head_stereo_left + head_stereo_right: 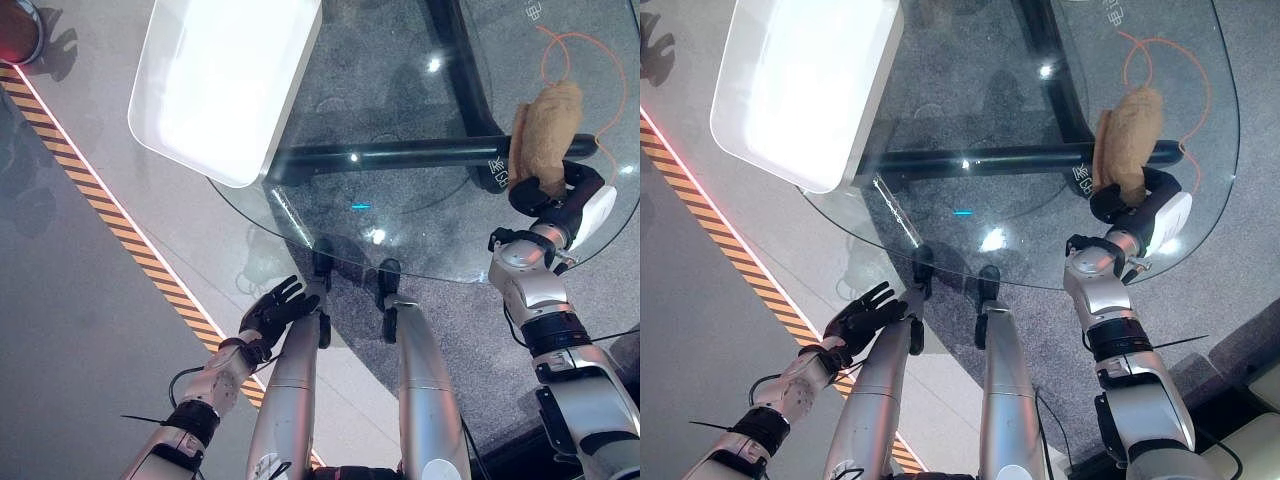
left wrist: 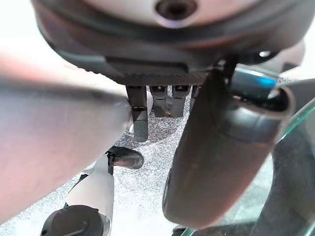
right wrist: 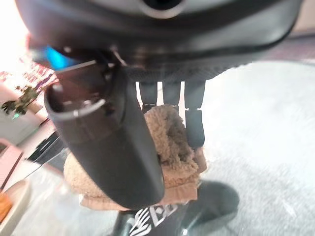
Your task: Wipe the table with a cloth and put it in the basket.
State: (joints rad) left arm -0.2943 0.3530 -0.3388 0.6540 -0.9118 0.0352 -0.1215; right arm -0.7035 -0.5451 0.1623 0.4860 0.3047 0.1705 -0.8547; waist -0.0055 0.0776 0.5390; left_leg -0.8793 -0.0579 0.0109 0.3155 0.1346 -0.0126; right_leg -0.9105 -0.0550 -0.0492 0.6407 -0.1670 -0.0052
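Observation:
A brown fluffy cloth [image 1: 545, 130] lies on the right part of the round glass table [image 1: 400, 215]. My right hand [image 1: 558, 198] is at the cloth's near end, fingers and thumb curled on it. In the right wrist view the cloth [image 3: 173, 143] sits bunched between the thumb [image 3: 113, 147] and the fingers. A white, rounded rectangular basket [image 1: 190, 140] stands on the table's far left, overhanging the edge. My left hand [image 1: 275, 310] hangs open below the table's near edge at the lower left, fingers spread, holding nothing.
A black frame [image 1: 400, 153] runs under the glass. An orange line [image 1: 570, 45] loops on the glass beyond the cloth. Yellow-and-black striped tape [image 1: 130, 240] crosses the floor on the left, and a dark round object [image 1: 20, 30] sits at the far left corner.

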